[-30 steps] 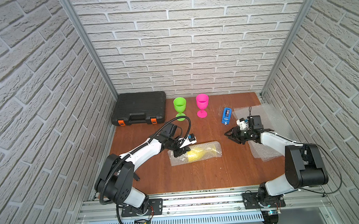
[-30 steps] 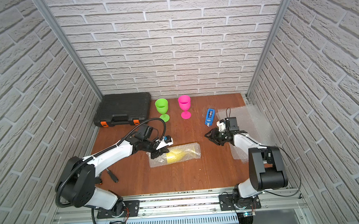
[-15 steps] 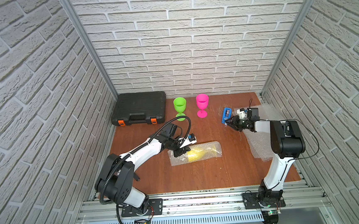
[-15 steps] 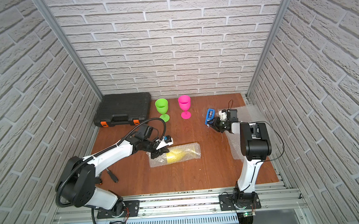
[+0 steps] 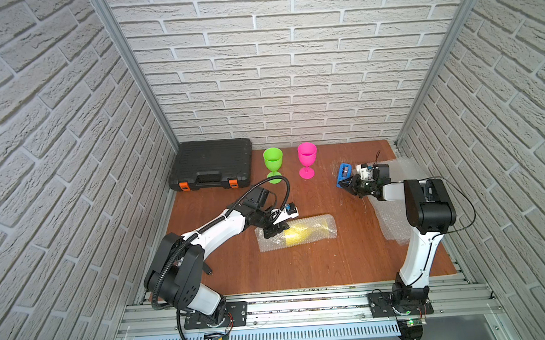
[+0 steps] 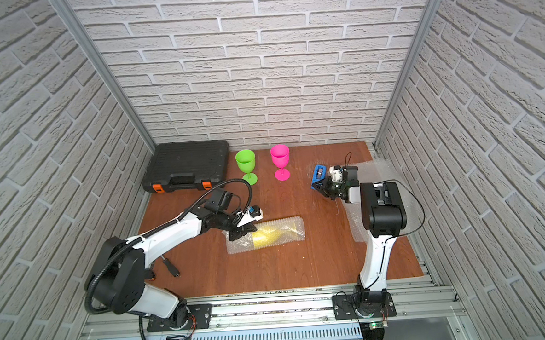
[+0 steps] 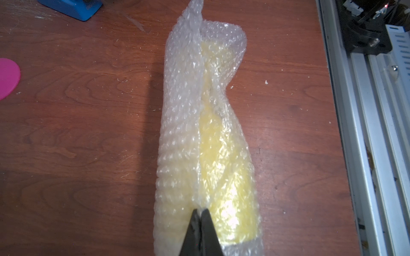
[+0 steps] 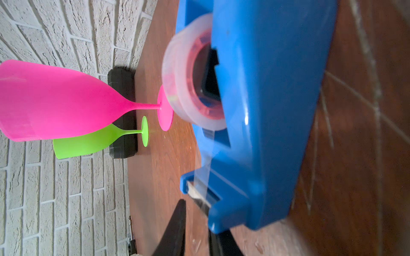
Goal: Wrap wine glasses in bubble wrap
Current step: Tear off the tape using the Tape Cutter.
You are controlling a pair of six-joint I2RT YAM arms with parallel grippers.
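The yellow wine glass [image 5: 305, 232] [image 7: 224, 166] lies on its side mid-table, rolled in bubble wrap [image 5: 325, 223] [image 7: 177, 133]. My left gripper [image 5: 271, 232] [image 6: 236, 235] [image 7: 200, 210] is shut on the wrap's overlapping edge at the bowl end. Upright at the back stand the green wine glass [image 5: 273, 159] [image 8: 88, 144] and the pink wine glass [image 5: 306, 153] [image 8: 55, 99]. My right gripper [image 5: 342, 183] [image 6: 318, 187] [image 8: 196, 219] sits at the cutter end of the blue tape dispenser [image 5: 343, 172] [image 8: 266, 110]. Its jaws stand narrowly open.
Loose bubble wrap sheets [image 5: 393, 221] [image 6: 355, 227] lie along the right side under my right arm. A black tool case [image 5: 211, 163] [image 6: 185, 163] sits at the back left. The metal rail [image 5: 307, 306] runs along the table's front edge.
My right gripper swung from over bare wood nearer the front back to the tape dispenser's cutter end, and its jaws narrowed. The left gripper and the wrapped yellow glass stayed put.
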